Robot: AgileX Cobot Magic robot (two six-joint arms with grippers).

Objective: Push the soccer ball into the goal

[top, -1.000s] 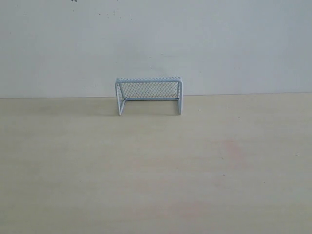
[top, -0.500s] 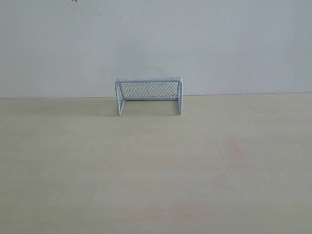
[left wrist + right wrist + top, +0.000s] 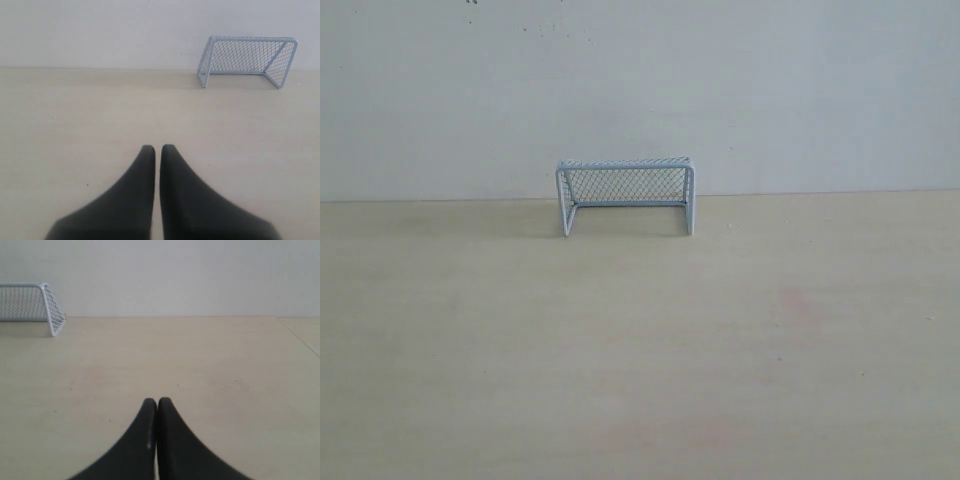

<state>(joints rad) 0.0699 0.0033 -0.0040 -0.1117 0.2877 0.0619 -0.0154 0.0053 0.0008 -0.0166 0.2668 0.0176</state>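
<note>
One goal [image 3: 626, 185], pale blue-white tube frame, fine mesh netting, upright

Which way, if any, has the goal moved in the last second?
No. The goal sits in the same spot against the table's back edge in the exterior view.

The table [image 3: 640, 380] under the jaws looked like pale wood laminate, smooth and matt, faintly blotched pink. Ahead of the jaws, the goal [image 3: 625, 164] showed a smooth, painted-looking tube frame and fine wiry mesh. The wall [image 3: 640, 90] behind it was matt white, lightly speckled. The left gripper [image 3: 156, 148] and right gripper [image 3: 157, 401] were black, smooth and dull, like plastic.
</note>
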